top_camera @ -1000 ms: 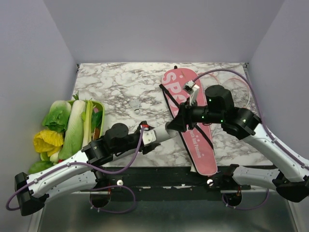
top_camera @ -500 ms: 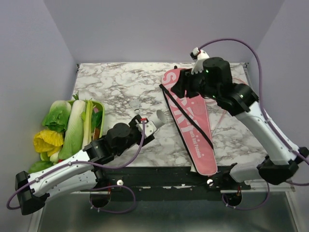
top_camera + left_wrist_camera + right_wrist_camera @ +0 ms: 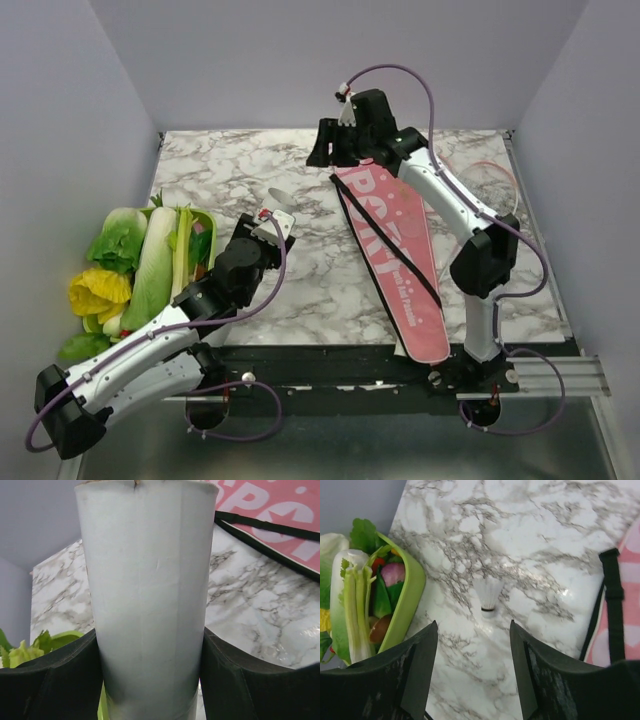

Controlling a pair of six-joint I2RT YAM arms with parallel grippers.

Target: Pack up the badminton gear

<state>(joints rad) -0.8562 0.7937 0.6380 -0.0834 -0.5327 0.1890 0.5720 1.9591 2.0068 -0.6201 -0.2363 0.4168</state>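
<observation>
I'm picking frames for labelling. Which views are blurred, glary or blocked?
Top external: evenly lit, sharp, soft shadows only. Left wrist: the white tube fills the middle, blocking most of the scene. Right wrist: the shuttlecock is sharp; a small glare spot on the marble table near it.

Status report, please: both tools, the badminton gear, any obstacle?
Left tool shut on white tube. Right tool open, pointing at shuttlecock. Pink cover lies flat. No obstruction seen.
</observation>
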